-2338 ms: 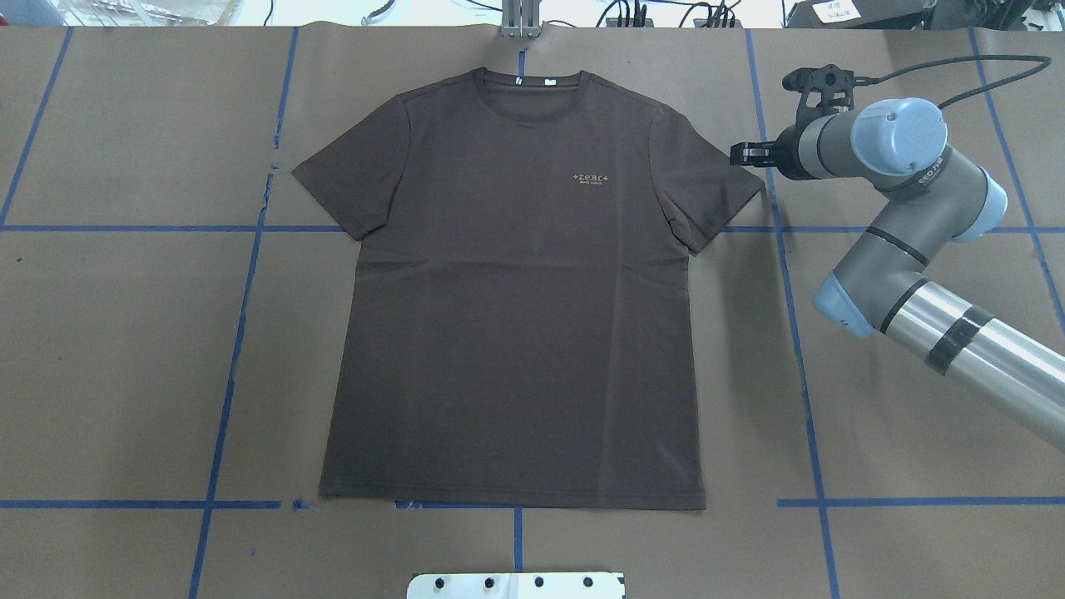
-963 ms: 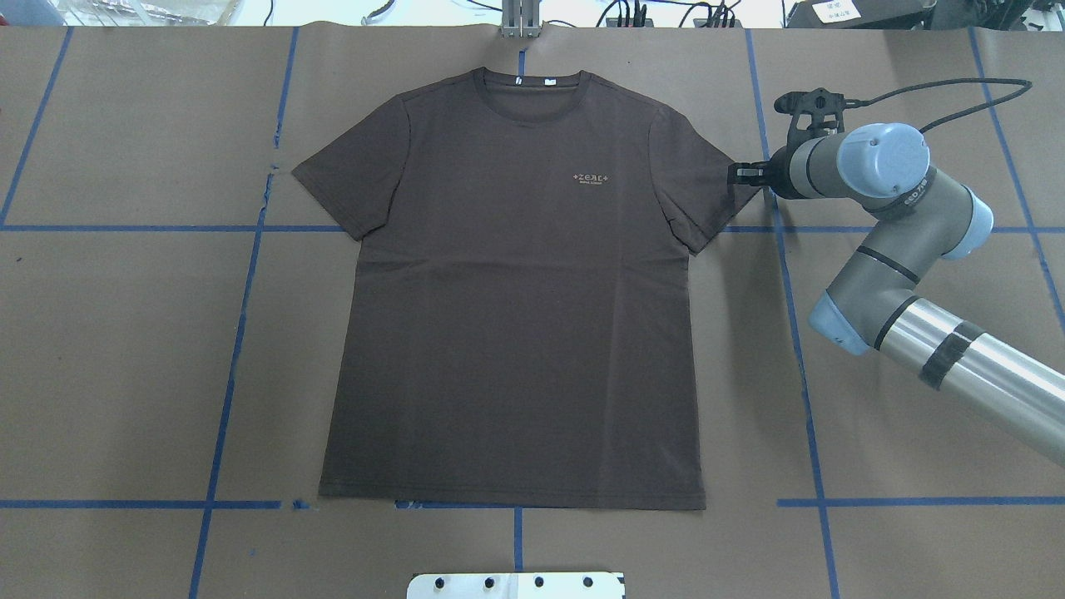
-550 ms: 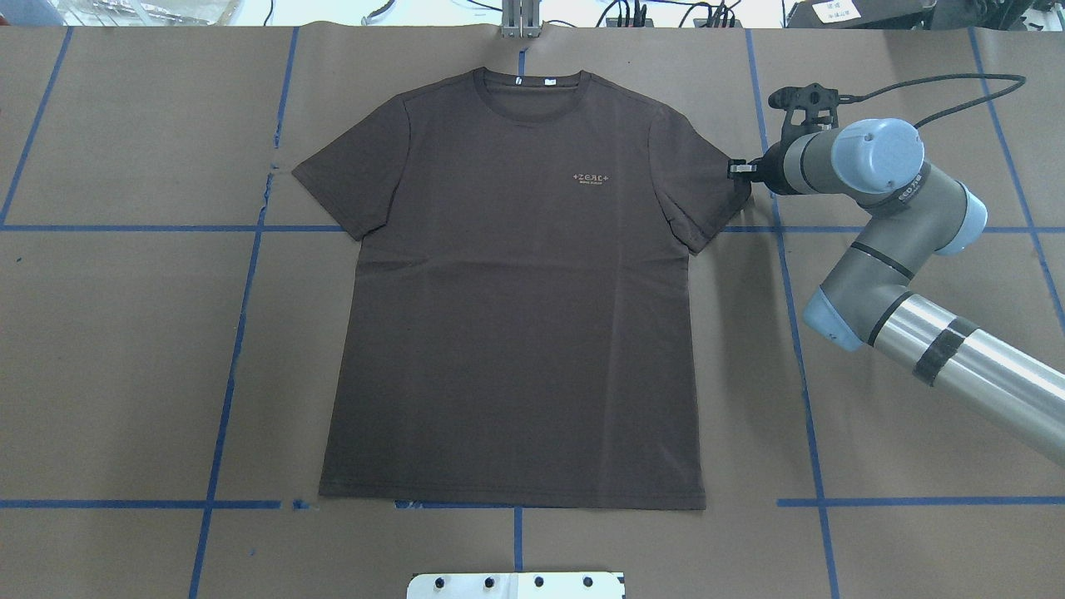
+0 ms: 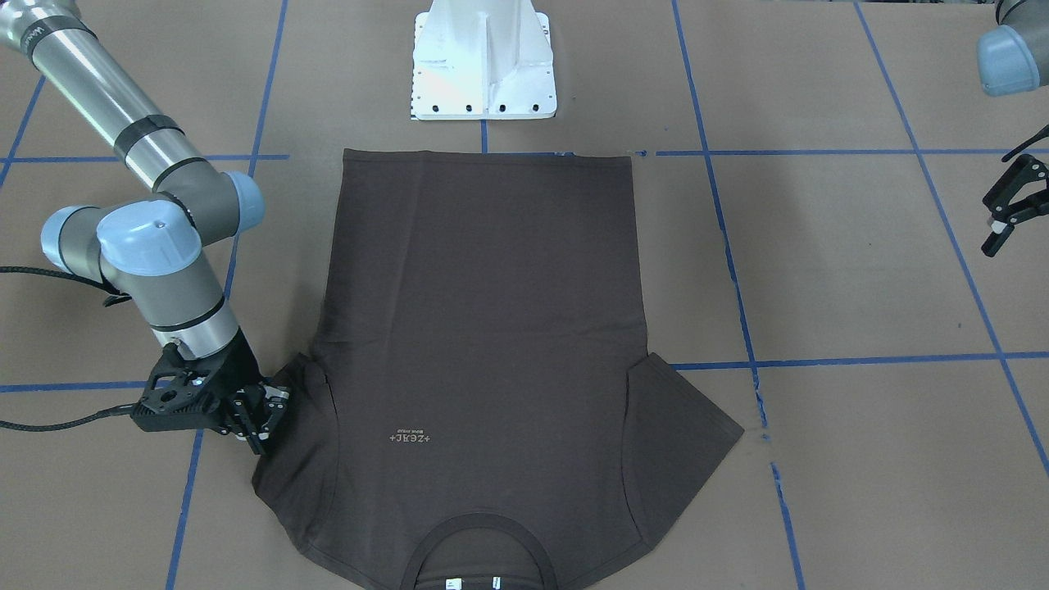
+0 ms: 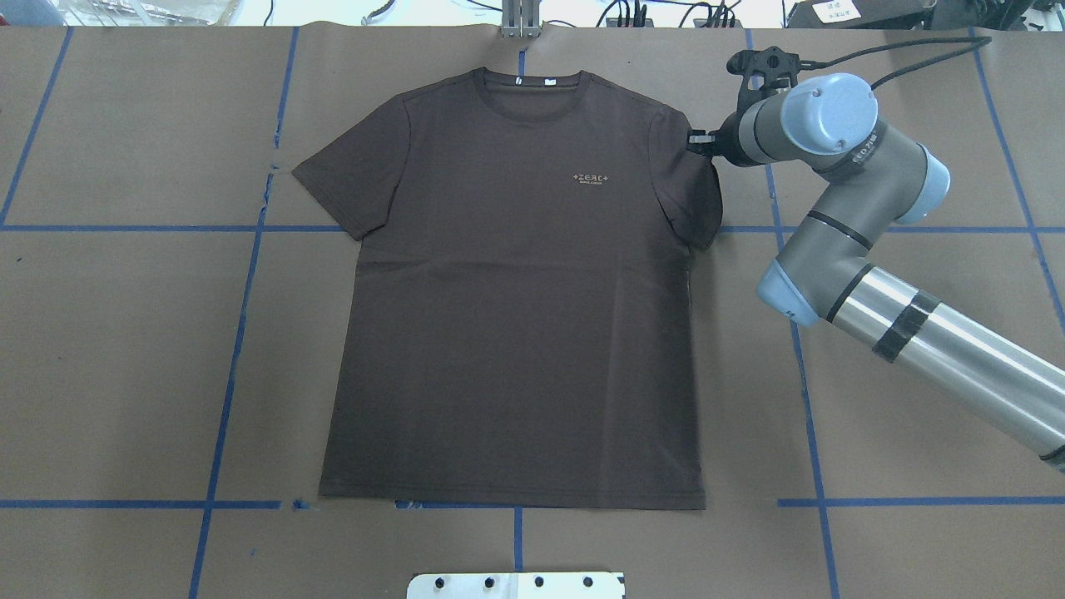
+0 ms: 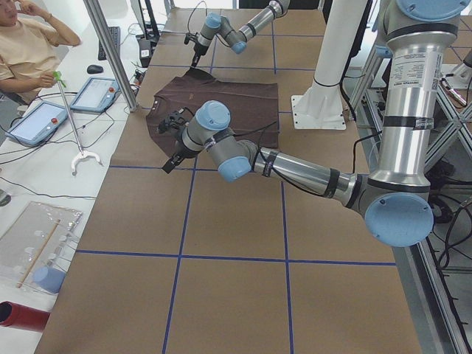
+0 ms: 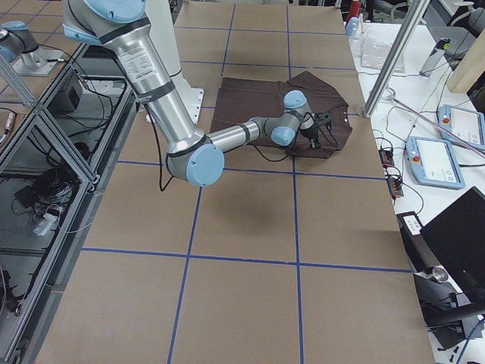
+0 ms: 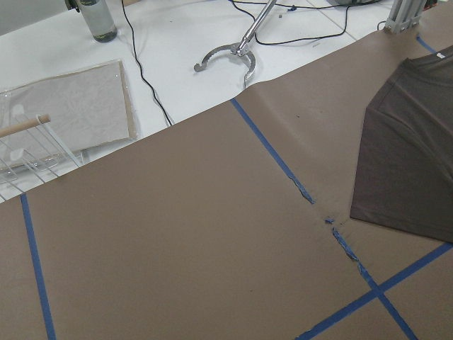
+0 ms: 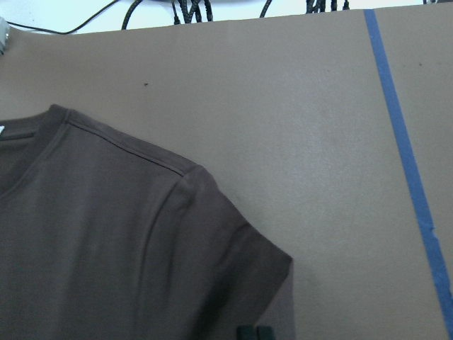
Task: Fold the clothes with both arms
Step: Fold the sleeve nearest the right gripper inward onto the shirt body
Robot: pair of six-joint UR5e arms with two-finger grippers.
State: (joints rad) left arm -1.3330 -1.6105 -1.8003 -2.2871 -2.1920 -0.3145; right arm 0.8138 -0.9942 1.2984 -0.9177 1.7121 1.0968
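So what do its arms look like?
The right arm and left arm are jointed grey and silver tubes with light blue joint caps. A black band rings the right one, and a black cable leaves its wrist. The right gripper and left gripper are black, two-fingered.

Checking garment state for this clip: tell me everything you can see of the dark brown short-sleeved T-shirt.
The dark brown short-sleeved cotton-looking T-shirt lies front up and mostly flat on the brown paper table cover, ribbed round collar with white neck tags away from the robot, hem nearest it. A small pale chest logo shows. One sleeve is spread flat; the other is bunched inward, pinched by the black right gripper.
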